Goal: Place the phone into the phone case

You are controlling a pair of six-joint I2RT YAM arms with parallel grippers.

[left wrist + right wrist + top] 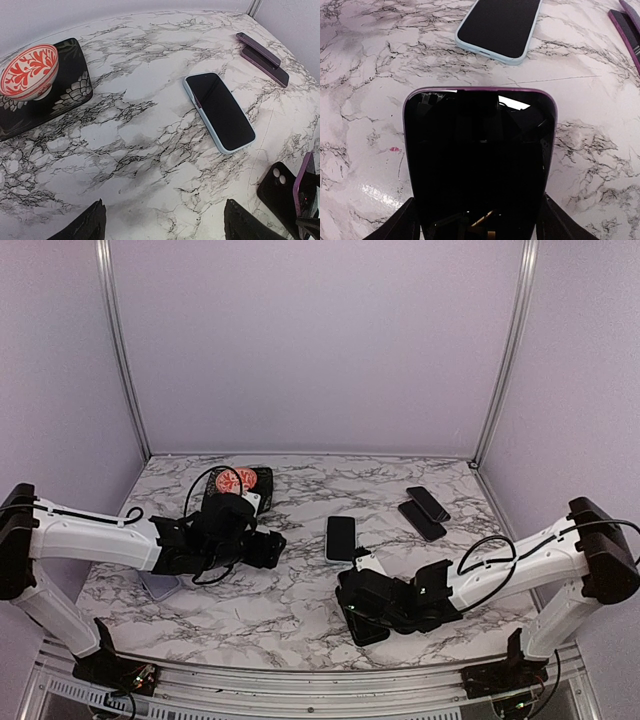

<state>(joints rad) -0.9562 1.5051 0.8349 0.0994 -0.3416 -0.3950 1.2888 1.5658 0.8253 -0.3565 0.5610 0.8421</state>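
Note:
My right gripper (479,226) is shut on a purple-edged phone (480,160) with a dark screen, gripping its two long sides and holding it tilted above the marble. In the top view this gripper (357,600) is at the front centre, just over a black phone case (366,628) lying on the table. The left wrist view shows that case (274,189) with its camera cut-outs, and the held phone's purple edge (301,186) beside it. My left gripper (165,227) is open and empty, well above bare marble left of centre (270,545).
A phone in a light blue case (341,537) lies at the centre, also in the wrist views (220,111) (500,27). Two dark purple phones or cases (425,512) lie back right. A red-patterned bowl (29,70) sits on a black tray (70,90) back left.

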